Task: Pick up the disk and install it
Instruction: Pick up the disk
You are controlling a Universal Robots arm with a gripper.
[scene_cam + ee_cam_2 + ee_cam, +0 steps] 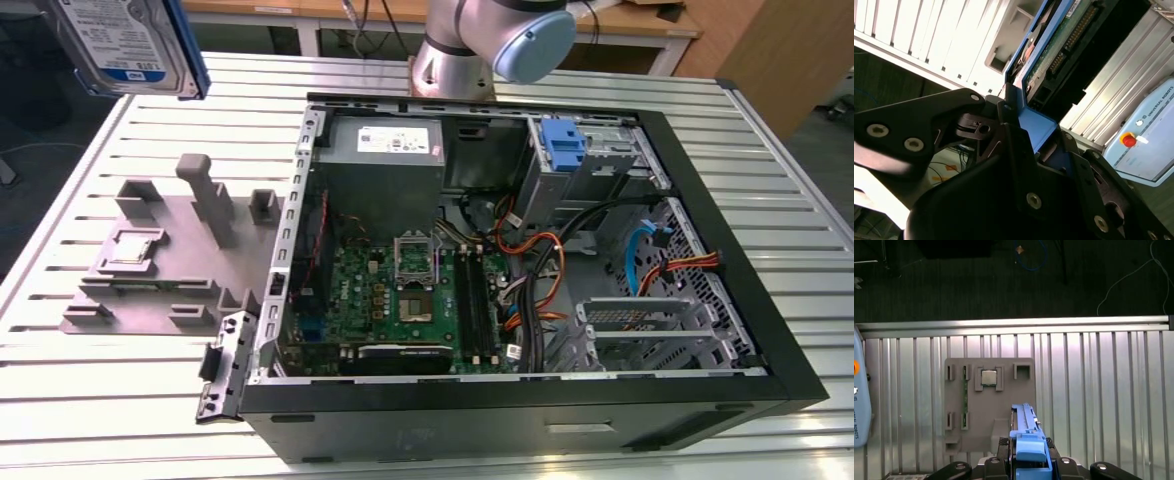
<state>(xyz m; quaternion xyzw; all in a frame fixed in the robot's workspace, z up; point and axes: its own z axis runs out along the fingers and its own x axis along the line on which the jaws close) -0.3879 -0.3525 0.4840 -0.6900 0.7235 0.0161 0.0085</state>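
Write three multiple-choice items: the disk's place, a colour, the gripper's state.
1. Where is the disk? A) inside the computer case B) held in the air C) lying on the grey fixture
2. What colour are its rails? A) blue B) red C) yellow
3. The gripper is: A) open B) shut on nothing C) shut on the disk
Answers: 1 B, it hangs above the table in the exterior view; 2 A, blue shows in both wrist views; 3 C, it clamps a rail in the second wrist view.
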